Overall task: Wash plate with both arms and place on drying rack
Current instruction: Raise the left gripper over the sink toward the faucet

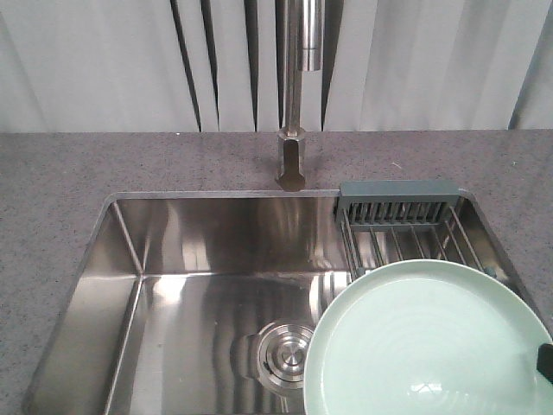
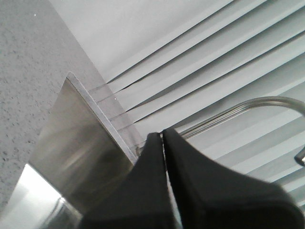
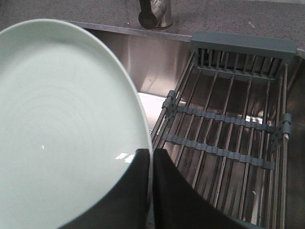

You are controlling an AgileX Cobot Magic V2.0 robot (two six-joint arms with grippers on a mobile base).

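Observation:
The pale mint-green plate (image 1: 428, 341) hangs tilted over the right half of the sink, in front of and above the drying rack (image 1: 406, 226). In the right wrist view my right gripper (image 3: 152, 152) is shut on the plate (image 3: 62, 124) at its right rim, one finger on each face. The rack (image 3: 228, 124), steel rods with grey-green end pieces, lies just right of that rim. A black bit of the right gripper (image 1: 544, 361) shows at the plate's edge. My left gripper (image 2: 163, 136) is shut with nothing in it, out of the front view, away from the plate.
The steel sink (image 1: 130, 285) has a round drain (image 1: 285, 350) at its bottom, left of the plate. The faucet (image 1: 294, 95) rises behind the sink's middle. Grey speckled counter (image 1: 52, 173) surrounds the sink, with blinds behind.

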